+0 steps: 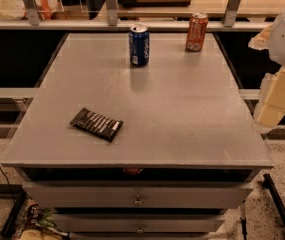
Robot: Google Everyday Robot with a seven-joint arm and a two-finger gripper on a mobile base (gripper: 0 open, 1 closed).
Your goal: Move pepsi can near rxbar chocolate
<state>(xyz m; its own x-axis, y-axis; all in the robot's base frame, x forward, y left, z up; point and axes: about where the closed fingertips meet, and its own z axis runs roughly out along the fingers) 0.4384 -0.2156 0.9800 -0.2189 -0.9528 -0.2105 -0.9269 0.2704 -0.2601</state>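
The pepsi can (pixel 138 45) is dark blue with white lettering and a silver top. It stands upright at the far middle of the grey table (pixel 182 114). The rxbar chocolate (pixel 96 124) is a flat dark wrapped bar with white text lines, lying at the near left of the table. My gripper (pixel 272 104) hangs at the right edge of the view, just beyond the table's right side, well apart from both the can and the bar. It holds nothing that I can see.
An orange-red soda can (pixel 197 31) stands upright at the far right of the table, to the right of the pepsi can. A railing with metal posts (pixel 111 4) runs behind the table. Drawers (pixel 137 196) sit under the front edge.
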